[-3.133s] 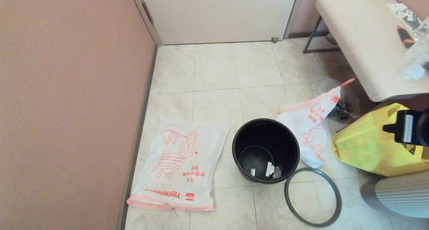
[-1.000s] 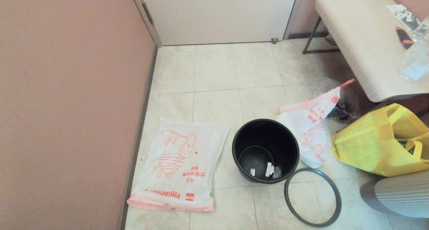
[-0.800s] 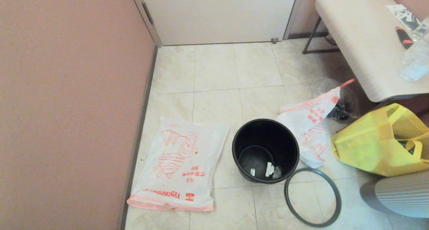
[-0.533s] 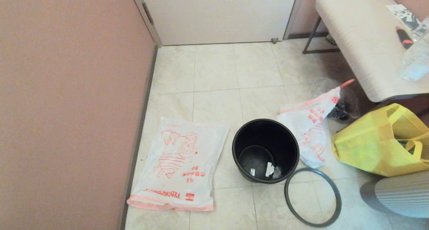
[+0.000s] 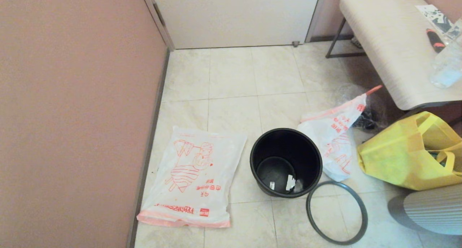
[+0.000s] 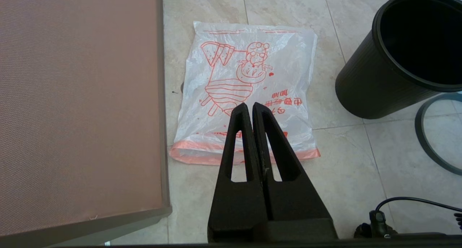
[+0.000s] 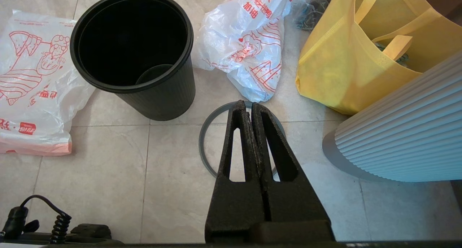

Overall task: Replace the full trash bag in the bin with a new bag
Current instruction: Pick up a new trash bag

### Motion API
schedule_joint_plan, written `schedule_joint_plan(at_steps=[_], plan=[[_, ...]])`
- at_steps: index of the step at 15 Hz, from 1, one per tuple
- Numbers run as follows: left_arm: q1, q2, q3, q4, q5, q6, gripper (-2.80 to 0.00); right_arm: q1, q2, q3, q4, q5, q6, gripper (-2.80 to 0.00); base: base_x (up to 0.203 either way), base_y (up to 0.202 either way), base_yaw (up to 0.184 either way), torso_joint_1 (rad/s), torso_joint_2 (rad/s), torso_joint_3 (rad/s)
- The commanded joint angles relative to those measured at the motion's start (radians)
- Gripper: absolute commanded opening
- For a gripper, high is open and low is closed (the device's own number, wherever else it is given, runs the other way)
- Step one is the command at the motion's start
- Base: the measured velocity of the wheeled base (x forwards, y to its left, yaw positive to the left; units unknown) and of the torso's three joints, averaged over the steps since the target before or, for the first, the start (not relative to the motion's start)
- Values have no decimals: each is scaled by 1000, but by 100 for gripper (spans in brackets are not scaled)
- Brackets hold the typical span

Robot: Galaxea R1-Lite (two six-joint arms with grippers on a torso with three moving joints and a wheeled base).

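The bin (image 5: 286, 162) is black plastic, finely ribbed outside and faintly shiny inside. The new bag (image 5: 191, 176) and the full trash bag (image 5: 334, 136) are thin, crinkled, glossy white film — orange-red print. The yellow tote (image 5: 404, 157) looks like matt cloth. The floor tiles (image 5: 234, 82) are smooth with a soft sheen.

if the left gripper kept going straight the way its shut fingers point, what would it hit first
Probably the flat white plastic bag with the orange-red cartoon print on the tiled floor; the shut left gripper aims at it, though depth is unclear.

New bag (image 5: 191, 175) left of bin (image 5: 286, 162); full bag (image 5: 334, 143) behind-right, hoop (image 5: 336, 212) front-right.
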Motion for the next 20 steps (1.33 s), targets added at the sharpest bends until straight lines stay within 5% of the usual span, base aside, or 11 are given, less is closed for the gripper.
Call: schedule_joint_plan(at_steps=[1,6,8,13,16,20], plan=[[0,5,0,1,0,0,-280,0,1,11,-1,1,-1,-280,0,0,0,0,0,0],[7,39,-26,-2,24,-9,-280,0,2,11,-1,-1,-1,-280,0,0,0,0,0,0],[6,110,-174,6,23,-7,-280,0,2,11,-1,1,-1,-280,0,0,0,0,0,0],[1,504,-385,49,-12,144,-280,0,2,11,-1,1,-1,-280,0,0,0,0,0,0],[-10,746,-440,141,-88,249,-280,0,2,11,-1,-1,-1,-280,0,0,0,0,0,0],[-77,1131,-500,151,-140,254,-280,0,2,11,-1,1,-1,-280,0,0,0,0,0,0]])
